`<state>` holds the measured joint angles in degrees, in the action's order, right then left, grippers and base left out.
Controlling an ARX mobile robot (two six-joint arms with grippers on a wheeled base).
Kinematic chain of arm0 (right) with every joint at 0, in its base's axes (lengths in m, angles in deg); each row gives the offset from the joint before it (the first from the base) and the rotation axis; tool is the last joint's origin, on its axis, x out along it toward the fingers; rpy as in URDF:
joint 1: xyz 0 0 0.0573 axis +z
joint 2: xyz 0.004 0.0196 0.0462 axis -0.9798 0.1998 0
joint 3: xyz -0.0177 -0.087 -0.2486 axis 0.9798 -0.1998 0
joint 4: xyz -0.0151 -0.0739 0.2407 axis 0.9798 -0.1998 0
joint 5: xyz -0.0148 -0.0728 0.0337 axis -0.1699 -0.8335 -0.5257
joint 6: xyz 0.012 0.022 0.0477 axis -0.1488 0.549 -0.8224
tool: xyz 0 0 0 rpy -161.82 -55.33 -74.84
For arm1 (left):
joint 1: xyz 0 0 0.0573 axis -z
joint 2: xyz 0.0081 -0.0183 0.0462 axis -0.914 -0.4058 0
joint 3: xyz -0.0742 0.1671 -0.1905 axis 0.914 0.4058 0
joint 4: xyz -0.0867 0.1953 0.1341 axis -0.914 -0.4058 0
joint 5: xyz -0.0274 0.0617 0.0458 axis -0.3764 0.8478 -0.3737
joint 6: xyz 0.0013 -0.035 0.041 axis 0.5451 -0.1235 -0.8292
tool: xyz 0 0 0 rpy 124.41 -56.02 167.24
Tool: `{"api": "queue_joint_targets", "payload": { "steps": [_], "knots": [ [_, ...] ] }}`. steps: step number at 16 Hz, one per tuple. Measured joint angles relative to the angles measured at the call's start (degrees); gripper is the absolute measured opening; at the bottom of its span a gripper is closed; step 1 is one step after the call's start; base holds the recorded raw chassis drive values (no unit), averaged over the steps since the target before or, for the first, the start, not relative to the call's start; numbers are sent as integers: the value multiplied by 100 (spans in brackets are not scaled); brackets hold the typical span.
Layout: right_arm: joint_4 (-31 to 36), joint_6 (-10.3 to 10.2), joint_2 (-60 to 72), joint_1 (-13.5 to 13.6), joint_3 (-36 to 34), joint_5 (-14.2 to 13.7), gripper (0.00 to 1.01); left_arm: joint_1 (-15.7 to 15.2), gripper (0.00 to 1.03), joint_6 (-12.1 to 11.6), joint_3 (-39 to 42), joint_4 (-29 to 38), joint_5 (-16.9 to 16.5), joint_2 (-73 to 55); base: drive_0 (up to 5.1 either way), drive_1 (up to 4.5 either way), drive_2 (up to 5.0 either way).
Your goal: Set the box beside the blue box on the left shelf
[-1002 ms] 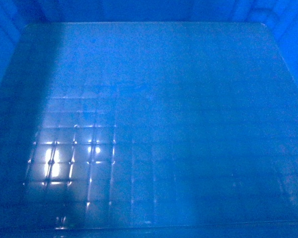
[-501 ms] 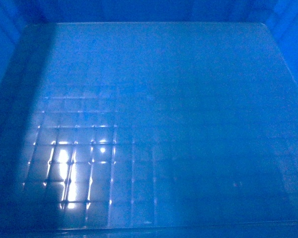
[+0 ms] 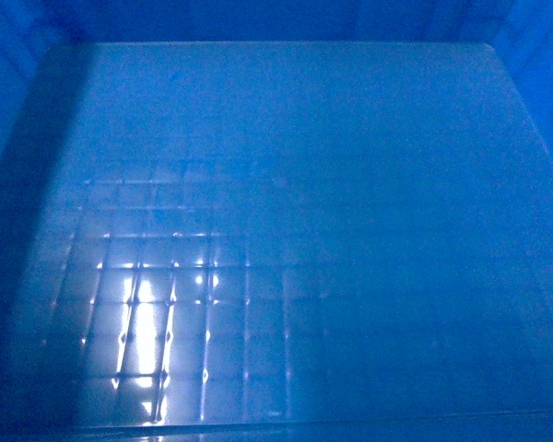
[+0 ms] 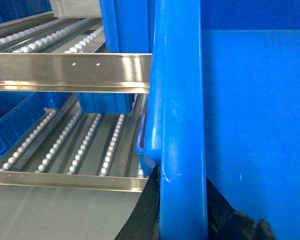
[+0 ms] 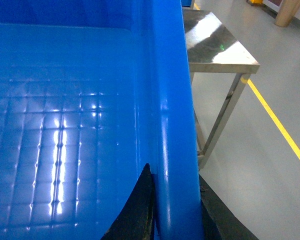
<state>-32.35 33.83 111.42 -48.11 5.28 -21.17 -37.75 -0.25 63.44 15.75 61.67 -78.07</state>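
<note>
Box (image 3: 286, 184) fills the head view, its gridded floor catching a bright glare near the lower left corner. Both claws clamp its thick rim: the left gripper (image 4: 182, 220) pinches the left wall with one dark finger (image 4: 142, 210) on either side, and the right gripper (image 5: 177, 220) grips the right wall the same way. Past the left wall, a roller shelf (image 4: 85, 145) with steel rails carries another blue box (image 4: 122, 50). Beyond the right wall stands a steel table (image 5: 217, 47) on a grey floor (image 5: 260, 165) with a yellow line (image 5: 277, 125).

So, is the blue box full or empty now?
Empty: the box floor shows only bare grid and light glare in every view.
</note>
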Motion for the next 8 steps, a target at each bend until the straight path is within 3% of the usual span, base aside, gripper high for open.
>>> {"api": "queue_joint_targets", "payload": {
  "steps": [8],
  "knots": [
    [2, 0, 7, 0, 0, 4, 12, 0, 9, -2, 0, 7, 0, -2, -505, 231, 231]
  ]
}}
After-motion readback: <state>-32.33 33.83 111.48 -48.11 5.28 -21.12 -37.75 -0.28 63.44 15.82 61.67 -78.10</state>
